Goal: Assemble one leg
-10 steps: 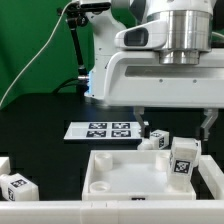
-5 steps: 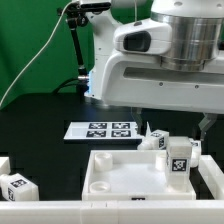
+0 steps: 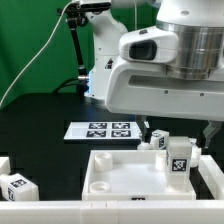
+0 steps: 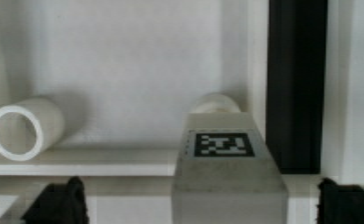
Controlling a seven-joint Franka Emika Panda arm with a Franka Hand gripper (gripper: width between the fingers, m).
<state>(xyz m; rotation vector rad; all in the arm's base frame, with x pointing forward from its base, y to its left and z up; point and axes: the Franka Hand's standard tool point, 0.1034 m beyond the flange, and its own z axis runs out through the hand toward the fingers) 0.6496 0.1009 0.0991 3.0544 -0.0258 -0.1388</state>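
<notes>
At the panel (image 3: 115, 178) corner on the exterior view's right, the leg (image 4: 223, 160) stands upright, centred between the gripper (image 4: 205, 203) fingers (image 4: 58, 200). They're spread wide, holding nothing, clear of it on both sides. I read this as lining up the grasp; next I'd descend and close squarely.

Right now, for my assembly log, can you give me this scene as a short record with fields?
fingers: open, one on each side of the leg, gaps showing in the wrist view
leg: upright at the panel's corner
panel: flat, hollow side up
second leg: behind the panel
third leg: at the exterior view's left
marker board: flat, behind the panel
</notes>
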